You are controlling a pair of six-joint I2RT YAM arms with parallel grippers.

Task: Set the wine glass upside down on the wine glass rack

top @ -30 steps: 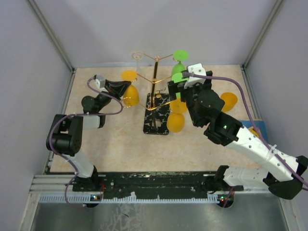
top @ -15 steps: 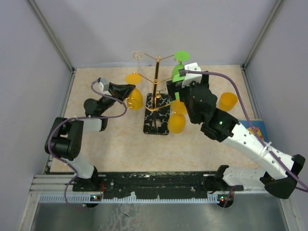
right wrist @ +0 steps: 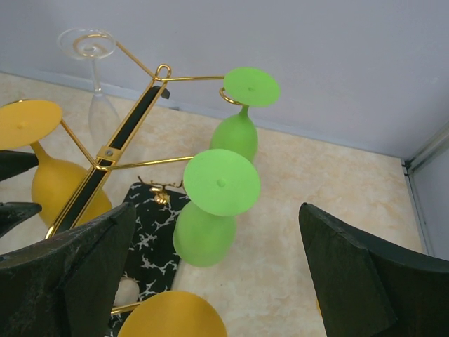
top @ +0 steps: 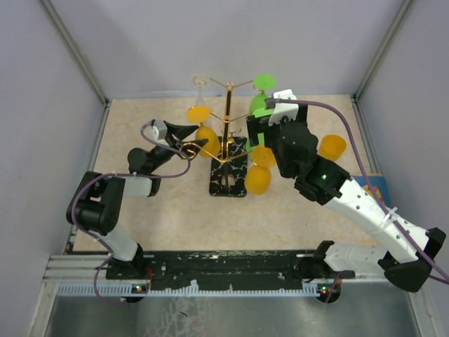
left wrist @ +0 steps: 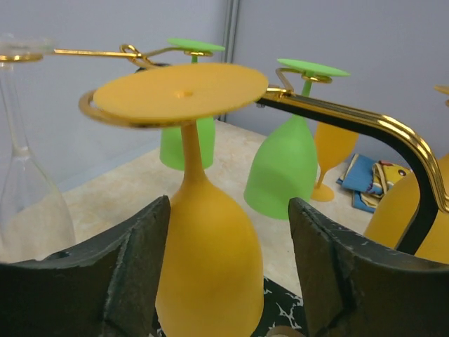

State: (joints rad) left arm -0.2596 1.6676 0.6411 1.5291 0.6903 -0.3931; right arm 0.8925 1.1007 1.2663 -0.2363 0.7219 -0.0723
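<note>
Wine glass: the orange wine glass [left wrist: 207,260] hung upside down on the left side of the wine glass rack [top: 226,119]. Its flat foot lay on a gold loop at the end of an arm and its bowl pointed down.
Left gripper: the left gripper [left wrist: 230,210] had its jaws apart, one finger on each side of the orange bowl. There was a clear gap at the right finger [left wrist: 319,274]. The left finger [left wrist: 133,274] was at the bowl's edge, and I could not tell whether it touched.
Right gripper: the right gripper [right wrist: 216,210] was spread wide with nothing between its fingers. It was raised on the right side of the rack and looked down on the hanging glasses.
Rack: the gold pole stood on a black, white-veined base [top: 226,184] near the middle of the beige surface [top: 161,210].
Other glasses on the rack: two green glasses [right wrist: 203,239] hung bowl-down on the far right arms. A clear glass [right wrist: 97,105] hung at the far left, and one more orange one [top: 257,179] hung on the near right.
Off the rack: an upright orange glass [top: 332,147] stood on the surface, well to the right of the rack. A blue printed cloth [left wrist: 365,184] lay beyond it.
</note>
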